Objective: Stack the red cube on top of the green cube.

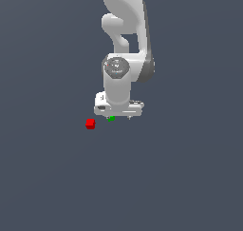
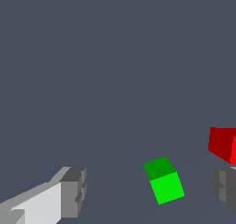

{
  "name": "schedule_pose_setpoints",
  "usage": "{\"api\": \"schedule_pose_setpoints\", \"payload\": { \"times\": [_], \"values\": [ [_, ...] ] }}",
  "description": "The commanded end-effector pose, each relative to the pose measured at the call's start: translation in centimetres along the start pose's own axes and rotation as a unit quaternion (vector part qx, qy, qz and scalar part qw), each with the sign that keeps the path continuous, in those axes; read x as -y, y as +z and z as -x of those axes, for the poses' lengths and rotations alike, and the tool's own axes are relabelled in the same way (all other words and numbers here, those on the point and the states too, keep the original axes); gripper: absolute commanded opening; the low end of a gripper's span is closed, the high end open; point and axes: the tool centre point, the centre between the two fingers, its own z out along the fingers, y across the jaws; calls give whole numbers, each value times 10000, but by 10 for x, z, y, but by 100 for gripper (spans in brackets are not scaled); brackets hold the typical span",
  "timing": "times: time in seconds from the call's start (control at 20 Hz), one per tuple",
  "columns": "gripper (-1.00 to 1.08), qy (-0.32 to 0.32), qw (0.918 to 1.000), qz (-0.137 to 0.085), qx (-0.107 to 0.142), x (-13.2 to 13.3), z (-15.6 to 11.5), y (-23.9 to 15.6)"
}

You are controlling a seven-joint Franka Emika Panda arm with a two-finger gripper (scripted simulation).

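In the exterior view the red cube (image 1: 90,124) lies on the flat grey floor (image 1: 47,178) at about eight o'clock from the gripper (image 1: 118,117), near it but clear of it. Just beside the red cube, toward the exterior view's right, the green cube (image 1: 111,118) peeps out from under the white hand of the arm (image 1: 124,40), which hides most of it. The two cubes are apart, each resting on the floor, so the red one is not on the green one. The arm comes down from twelve o'clock and its hand hangs low over the green cube.

In the wrist view the left-hand grey finger pad (image 2: 73,192) sits on its white finger, then the green cube (image 2: 164,180) lies between the two fingers, nearer the other pad and touching neither. The red cube (image 2: 222,144) sits at about two o'clock from the green one, cut by the picture's edge, just beyond the second grey pad (image 2: 225,189). The fingers stand wide apart with nothing gripped. Whether the fingertips reach the floor I cannot tell.
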Motion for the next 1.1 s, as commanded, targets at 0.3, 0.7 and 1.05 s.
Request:
{"api": "schedule_pose_setpoints", "payload": {
  "times": [0.3,0.7,1.05],
  "values": [
    [100,6,10000,-2,-41,-12,2,5],
    [100,32,9997,-10,-230,-65,10,26],
    [100,61,9990,-26,-444,-125,17,52]
  ]
}}
